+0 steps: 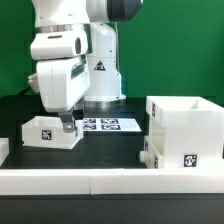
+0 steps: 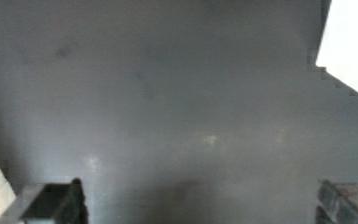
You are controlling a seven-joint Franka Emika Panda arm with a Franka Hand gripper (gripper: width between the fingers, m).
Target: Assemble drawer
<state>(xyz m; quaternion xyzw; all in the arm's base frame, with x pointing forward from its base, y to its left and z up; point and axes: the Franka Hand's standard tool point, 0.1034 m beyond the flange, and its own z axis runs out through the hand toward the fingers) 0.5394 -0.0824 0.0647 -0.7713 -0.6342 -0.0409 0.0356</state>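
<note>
Nearest the lens, the rail (image 1: 100, 181) runs across 6 o'clock of the exterior view, a long low white strip. Just behind it at 4 o'clock is the housing's side wall, with one black-and-white tag facing the camera. It is part of the housing (image 1: 186, 122), which stands at 3 o'clock with its opening upward. The tray (image 1: 47, 133) lies well apart at 9 o'clock, also showing one tag. That makes one housing with a drawer in it and one separate tray on the black table (image 1: 120, 150).

The gripper (image 1: 66, 124) hangs at the tray's 3 o'clock end, just beside it; whether they touch cannot be told. Near the centre, the marker board (image 1: 108, 125) lies flat with several tags. The arm (image 1: 98, 60) carries one triangular warning sign on its column, too small to read; the tags are square patterns, not letters.

Only the wrist view shows the fingers (image 2: 55, 200) clearly: two dark tips spread wide, with bare table between them. It also catches a white corner (image 2: 350, 42); which part that is cannot be told. Only the exterior view shows housing, tray and rail together.
</note>
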